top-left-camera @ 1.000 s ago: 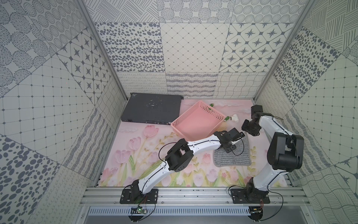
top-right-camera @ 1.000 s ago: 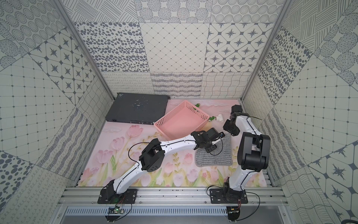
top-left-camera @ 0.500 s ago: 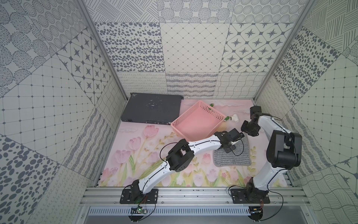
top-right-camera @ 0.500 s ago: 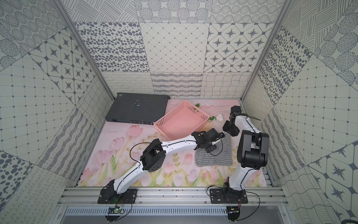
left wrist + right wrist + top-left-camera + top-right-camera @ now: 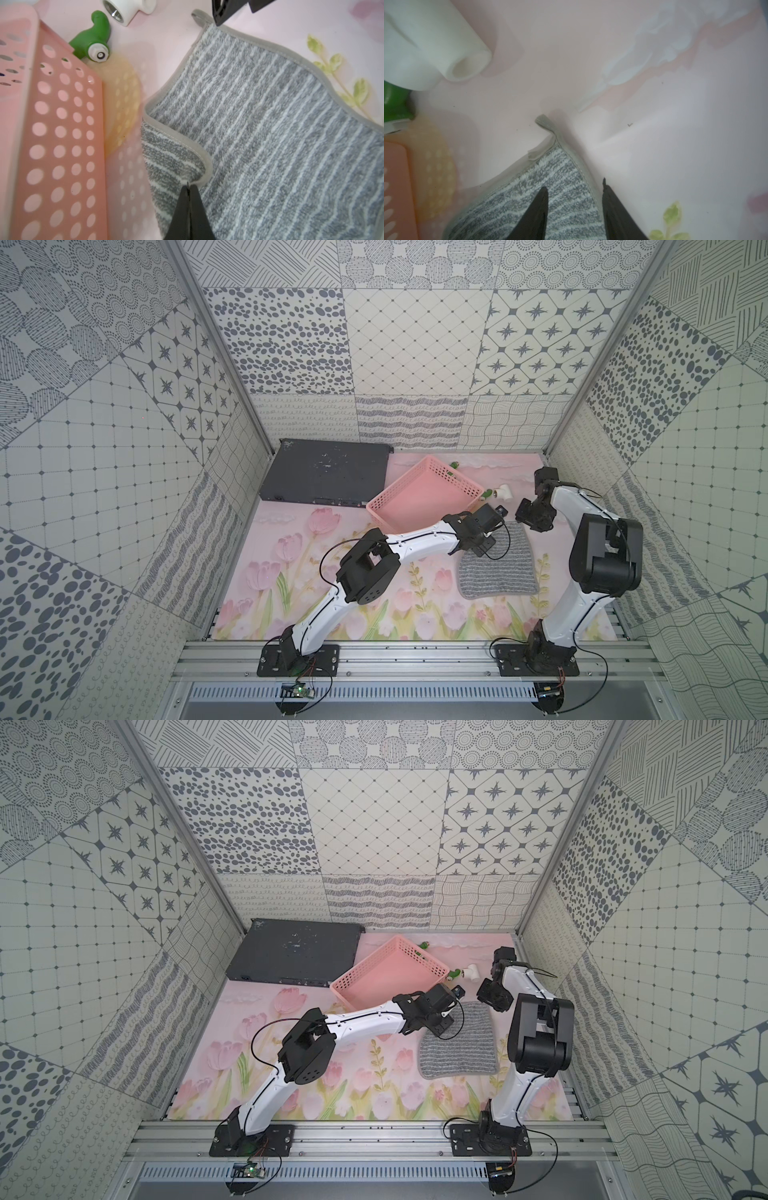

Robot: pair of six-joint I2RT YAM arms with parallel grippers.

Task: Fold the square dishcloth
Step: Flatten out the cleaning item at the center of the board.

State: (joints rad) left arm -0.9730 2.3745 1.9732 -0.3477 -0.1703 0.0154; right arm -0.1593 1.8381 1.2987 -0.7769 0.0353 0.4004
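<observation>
1. Closed since the earlier frame: left gripper (image 5: 188, 185), now pinching a raised corner of square dishcloth (image 5: 496, 568).
2. Dishcloth: unfolded, right of centre in both top views.
3. Far corner hem: straddled by right gripper (image 5: 574, 185), half-wide, empty.
4. Step: corner grasp; next, likely right closes, then both lift.

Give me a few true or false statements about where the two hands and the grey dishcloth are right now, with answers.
1. The left hand is shut on an edge of the grey striped fuzzy dishcloth. True.
2. The right hand is clamped on the cloth too. False: it is open, astride the cloth's border near the loop.
3. The dishcloth lies inside the pink perforated plastic basket. False: it lies on the floral mat beside the basket.
4. A green plastic fitting lies outside the basket, beside it. True.
</observation>
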